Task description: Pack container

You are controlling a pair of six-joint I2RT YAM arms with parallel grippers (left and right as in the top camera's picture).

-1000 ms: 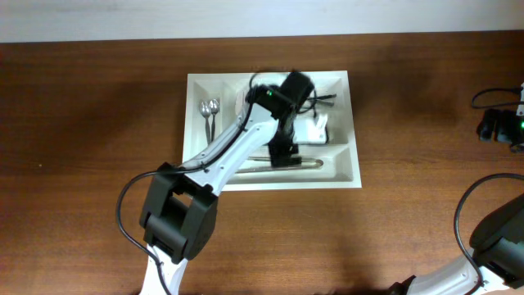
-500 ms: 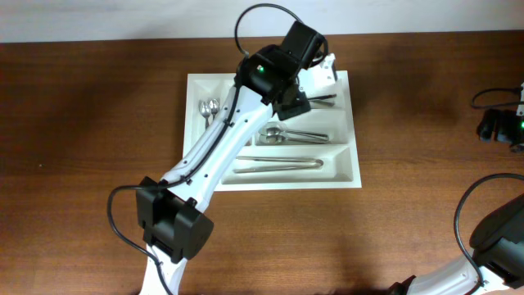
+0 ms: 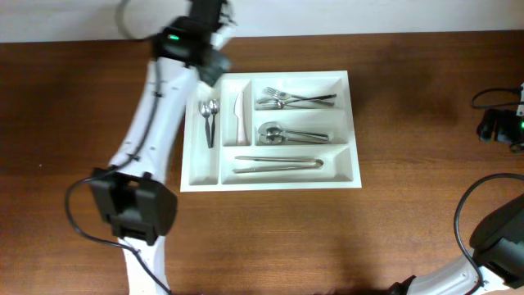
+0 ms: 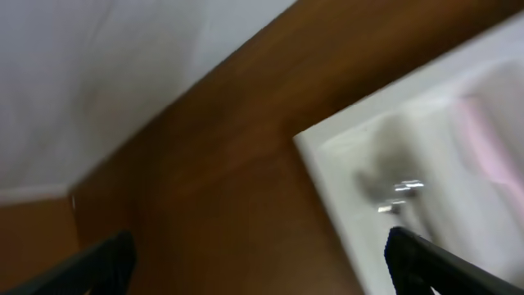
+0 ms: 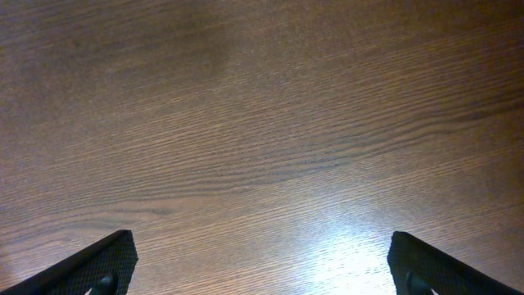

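No text, label or number is legible anywhere (the blurred left wrist view might hide some).

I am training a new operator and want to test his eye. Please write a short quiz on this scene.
1. True or false: the forks lie in the bottom compartment of the container.
2. What lies in the leftmost narrow compartment? A) small spoons B) a whisk C) nothing
3. Fill in: the left gripper and the right gripper are both ___.
Key: 1 false; 2 A; 3 open.
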